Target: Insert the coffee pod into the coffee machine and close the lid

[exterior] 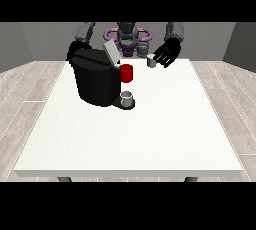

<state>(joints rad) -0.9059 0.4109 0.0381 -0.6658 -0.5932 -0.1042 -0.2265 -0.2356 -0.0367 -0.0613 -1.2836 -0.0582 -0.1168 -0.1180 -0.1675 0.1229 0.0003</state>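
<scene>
Machine: black coffee machine [95, 81] stood on the white table [150, 134], toward the view's left, lid [111, 52] tilted up and open.
Red part: red cylinder [126, 73] at the machine's front, above a small grey cup [127, 98] on its base.
Pod: small grey coffee pod [151, 61] sat on the table's far edge, not in the machine.
Hand at view's right: [167, 53] fingers spread, open, just beside the pod, not gripping.
Hand at view's left: hidden behind the machine.
</scene>
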